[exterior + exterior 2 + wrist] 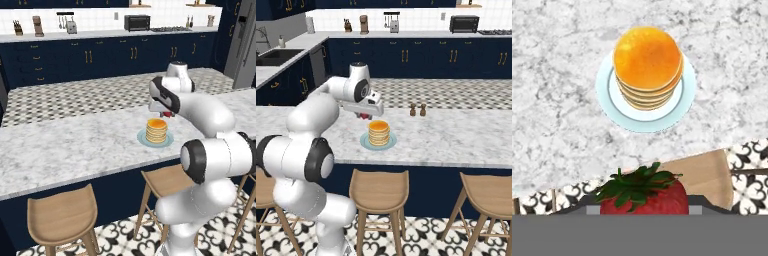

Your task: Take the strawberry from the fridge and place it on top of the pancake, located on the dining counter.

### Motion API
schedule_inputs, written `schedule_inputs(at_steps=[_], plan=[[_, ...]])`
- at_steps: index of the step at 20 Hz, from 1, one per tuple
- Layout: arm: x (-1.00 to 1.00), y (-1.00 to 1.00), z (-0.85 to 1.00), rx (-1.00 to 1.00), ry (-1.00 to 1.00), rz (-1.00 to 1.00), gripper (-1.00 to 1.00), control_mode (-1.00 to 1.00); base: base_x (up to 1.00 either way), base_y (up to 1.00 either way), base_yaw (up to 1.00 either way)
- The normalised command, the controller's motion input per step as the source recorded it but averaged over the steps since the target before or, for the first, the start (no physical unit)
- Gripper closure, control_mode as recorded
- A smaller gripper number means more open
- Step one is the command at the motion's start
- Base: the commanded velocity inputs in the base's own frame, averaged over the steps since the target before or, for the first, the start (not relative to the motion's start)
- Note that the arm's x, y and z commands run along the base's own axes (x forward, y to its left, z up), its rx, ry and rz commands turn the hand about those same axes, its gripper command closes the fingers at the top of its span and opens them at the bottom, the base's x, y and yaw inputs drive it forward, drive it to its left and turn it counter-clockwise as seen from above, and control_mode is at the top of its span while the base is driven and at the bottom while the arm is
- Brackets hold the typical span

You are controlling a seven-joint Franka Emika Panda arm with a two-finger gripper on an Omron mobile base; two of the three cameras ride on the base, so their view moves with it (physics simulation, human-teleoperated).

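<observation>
My gripper (167,113) is shut on the strawberry (169,115), a red fruit with green leaves that sits large at the bottom of the hand view (643,192). It hangs above the dining counter (60,145), just beside and slightly higher than the pancake (156,129). In the right base view the gripper (364,116) is up and left of the pancake (378,132). The hand view looks down on the orange-topped pancake (648,62) on its pale blue plate (684,102), with the stack ahead of the strawberry, not under it. The fridge (245,45) stands at the far right.
Wooden stools (62,217) (380,192) line the near side of the dining counter. Two small shakers (417,109) stand right of the plate. A back worktop carries a toaster oven (137,22) and utensils; a sink (276,56) is at the left.
</observation>
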Motion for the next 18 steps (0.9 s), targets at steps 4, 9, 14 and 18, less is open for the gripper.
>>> schedule_inputs(at_steps=[4, 9, 14, 18], plan=[[0.75, -0.29, -0.13, 0.0, 0.02, -0.01, 1.0, -1.0, 0.0, 0.0, 0.0], [0.96, -0.08, -0.15, 0.0, 0.05, 0.0, 1.0, -1.0, 0.0, 0.0, 0.0], [0.66, 0.0, -0.42, -0.01, 0.03, 0.0, 1.0, -1.0, 0.0, 0.0, 0.0], [0.57, 0.0, -0.48, 0.0, 0.0, 0.0, 1.0, -1.0, 0.0, 0.0, 0.0]])
